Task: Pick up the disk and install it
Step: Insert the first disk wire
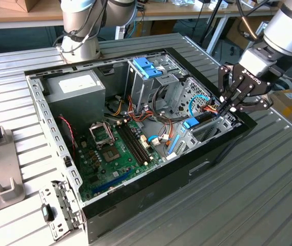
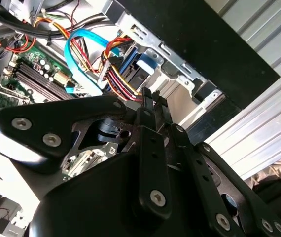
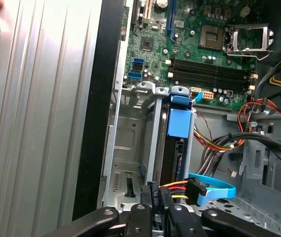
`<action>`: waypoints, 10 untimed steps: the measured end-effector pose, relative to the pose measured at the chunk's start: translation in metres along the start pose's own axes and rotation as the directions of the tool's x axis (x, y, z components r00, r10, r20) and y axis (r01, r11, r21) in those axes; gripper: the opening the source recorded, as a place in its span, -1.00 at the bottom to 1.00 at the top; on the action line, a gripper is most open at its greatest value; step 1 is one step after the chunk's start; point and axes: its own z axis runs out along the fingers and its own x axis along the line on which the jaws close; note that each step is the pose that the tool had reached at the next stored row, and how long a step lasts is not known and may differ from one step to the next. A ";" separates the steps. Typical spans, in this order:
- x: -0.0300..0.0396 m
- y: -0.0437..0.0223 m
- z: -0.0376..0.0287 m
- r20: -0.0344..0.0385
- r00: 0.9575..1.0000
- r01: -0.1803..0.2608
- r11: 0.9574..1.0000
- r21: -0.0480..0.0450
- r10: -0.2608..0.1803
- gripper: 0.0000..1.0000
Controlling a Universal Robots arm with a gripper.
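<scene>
Exterior view shows the gripper (image 1: 234, 105) with fingers nearly together, holding the power cable at the end of the disk (image 3: 176, 148) seated edgewise in its bay; probably stiff, heavy, fragile, best held by the frame edges.

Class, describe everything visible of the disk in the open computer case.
The disk stands on edge in a metal drive bay at the case corner. Only its dark narrow side shows, capped by a light-blue plastic carrier. Red, yellow and black wires and a blue flat cable reach its near end. The gripper holds the power cable at that end.
</scene>
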 end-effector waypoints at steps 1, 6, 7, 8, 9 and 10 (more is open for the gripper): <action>-0.0001 0.0005 0.0000 0.000 1.000 0.000 1.000 0.000 0.000 -0.62; -0.0041 0.0037 0.0008 0.000 1.000 0.000 1.000 0.000 0.000 -0.62; -0.0051 0.0043 0.0009 0.000 1.000 0.000 1.000 0.000 0.000 -0.62; -0.0059 0.0046 0.0011 0.000 1.000 0.000 1.000 0.000 0.000 -0.62; -0.0070 0.0054 0.0012 0.000 1.000 0.000 1.000 0.000 0.000 -0.62; -0.0092 0.0066 0.0014 0.000 1.000 0.000 1.000 0.000 0.000 -0.62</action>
